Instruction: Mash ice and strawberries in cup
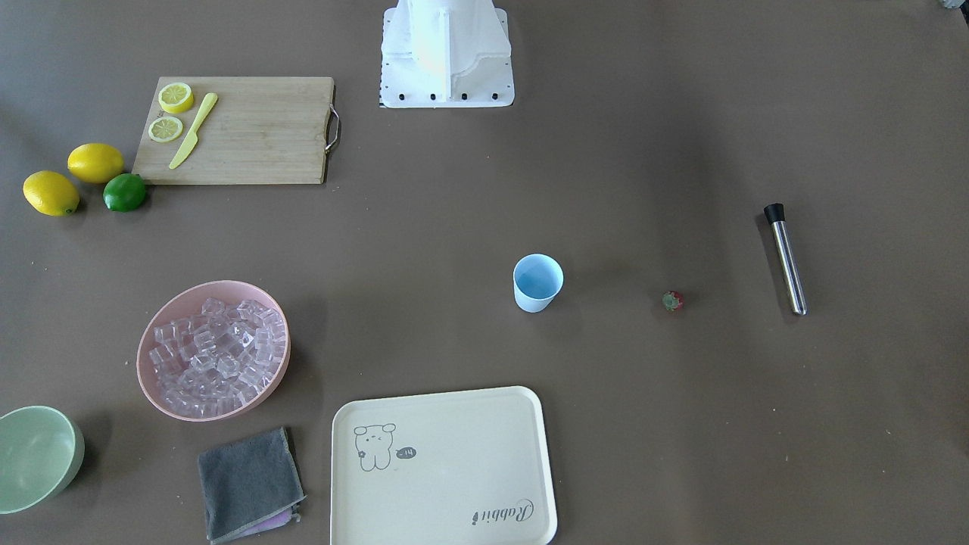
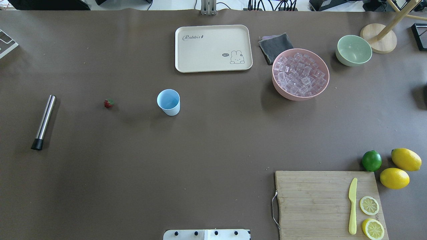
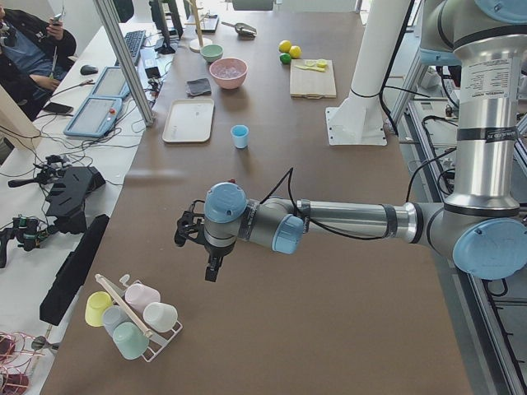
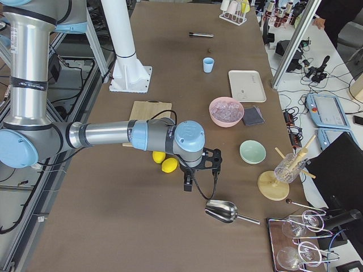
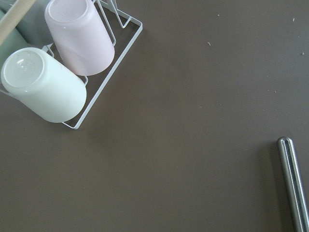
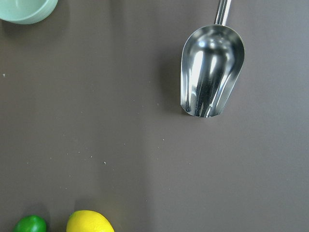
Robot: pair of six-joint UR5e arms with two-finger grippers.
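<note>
Overhead exterior: glassy ice cubes (image 2: 300, 75) fill a pink bowl (image 2: 284, 94).

Two cups lie bottoms-up in a white wire rack (image 5: 117, 62) at the upper left, a pale pink cup (image 5: 82, 36) and a whitish mint cup (image 5: 43, 87) just beside it. Across the brown table (image 5: 193, 121), well apart at the lower right edge, lies a shiny metal rod (image 5: 294, 183).
</note>
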